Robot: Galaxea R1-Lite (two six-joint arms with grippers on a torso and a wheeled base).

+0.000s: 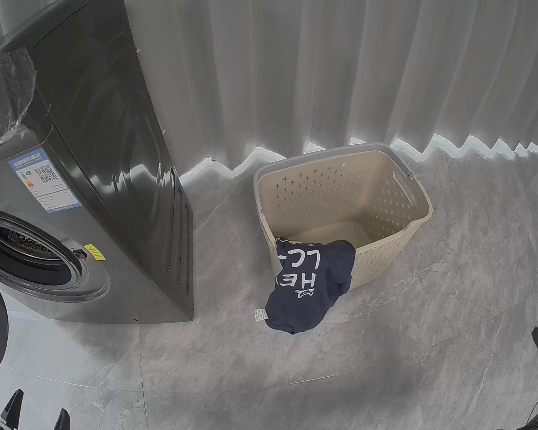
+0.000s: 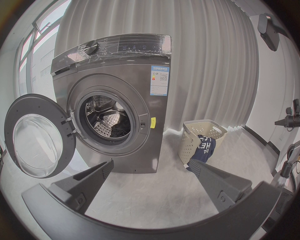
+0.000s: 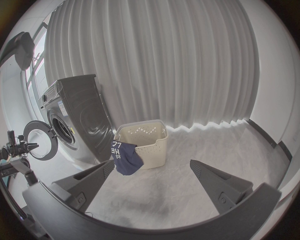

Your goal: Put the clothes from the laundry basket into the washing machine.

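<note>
Washing machine (image 1: pixel 97 175) is sitting left of the laundry basket (image 1: pixel 338 155), its door (image 2: pixel 37 137) hanging open. The left gripper (image 2: pixel 150 165) is hovering spread wide and empty, well short of the basket. Navy shirt (image 1: pixel 309 282) is draping over the basket's near rim and trailing onto the floor, and the right gripper (image 3: pixel 151 165) is also gaping empty. My read is we're heading into a pick: an arm is going to need to reach that rim and pinch the shirt.

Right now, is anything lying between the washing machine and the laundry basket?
Only bare floor separates the washing machine from the basket in the head view. The dark shirt hangs over the basket's near rim, outside that gap.
</note>
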